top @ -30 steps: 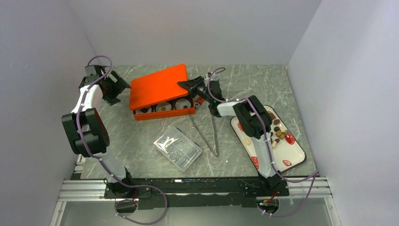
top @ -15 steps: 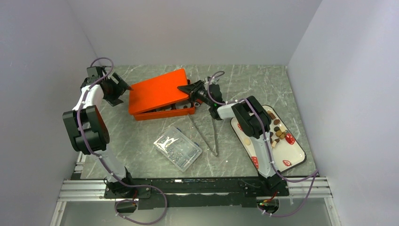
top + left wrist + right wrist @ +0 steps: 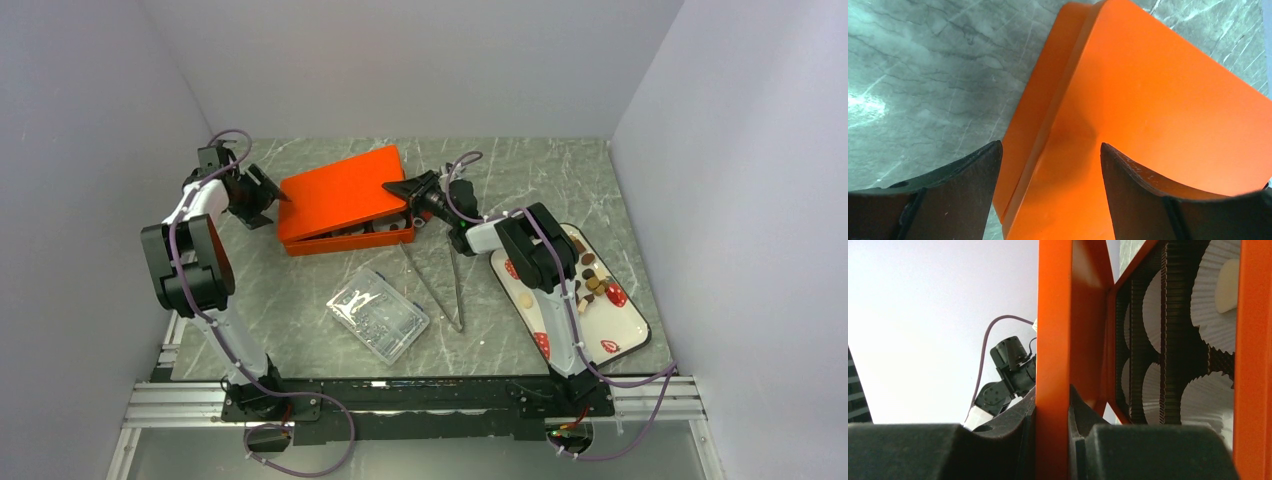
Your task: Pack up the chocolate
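Note:
Several tiny brown and tan chocolate pieces lie on the white tray at the right. An orange box stands at the back middle. Its orange lid slants low over it. My right gripper is shut on the lid's right edge, one finger on each face. In the right wrist view, white fluted cups sit in the box, one holding a cream piece. My left gripper is open at the lid's left corner, its fingers astride it.
A clear plastic container lies at the front middle. Metal tongs lie on the marble table between it and the tray. Red strawberry pictures are printed on the tray. Grey walls close in on three sides.
The lid has come down closer over the box, narrowing the gap. My left gripper has come down at the lid's left corner. My right gripper kept its hold.

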You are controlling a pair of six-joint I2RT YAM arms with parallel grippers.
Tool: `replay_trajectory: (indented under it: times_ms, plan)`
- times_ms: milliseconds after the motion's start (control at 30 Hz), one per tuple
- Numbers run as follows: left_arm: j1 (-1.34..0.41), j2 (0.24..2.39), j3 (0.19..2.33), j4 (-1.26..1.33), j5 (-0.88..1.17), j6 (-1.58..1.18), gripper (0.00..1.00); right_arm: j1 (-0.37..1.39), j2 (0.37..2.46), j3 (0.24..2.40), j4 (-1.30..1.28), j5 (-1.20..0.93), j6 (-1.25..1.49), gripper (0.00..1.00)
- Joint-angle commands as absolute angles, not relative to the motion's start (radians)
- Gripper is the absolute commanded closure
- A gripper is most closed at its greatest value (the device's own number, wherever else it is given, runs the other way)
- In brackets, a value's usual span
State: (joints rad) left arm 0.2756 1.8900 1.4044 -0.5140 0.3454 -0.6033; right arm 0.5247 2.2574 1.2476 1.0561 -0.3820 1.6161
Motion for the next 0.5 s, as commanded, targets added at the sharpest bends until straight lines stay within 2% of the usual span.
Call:
replay_trajectory:
  times_ms: [0,467]
  plan:
    - [0.263,1.899,1.432,-0.489,0.372,-0.599,0.24,0.515,2.222,1.253,1.152,-0.399,1.599,1.00]
    - [0.247,1.912,1.435,-0.491,0.376,-0.601,0.38,0.512,2.214,1.241,1.112,-0.449,1.560,0.97]
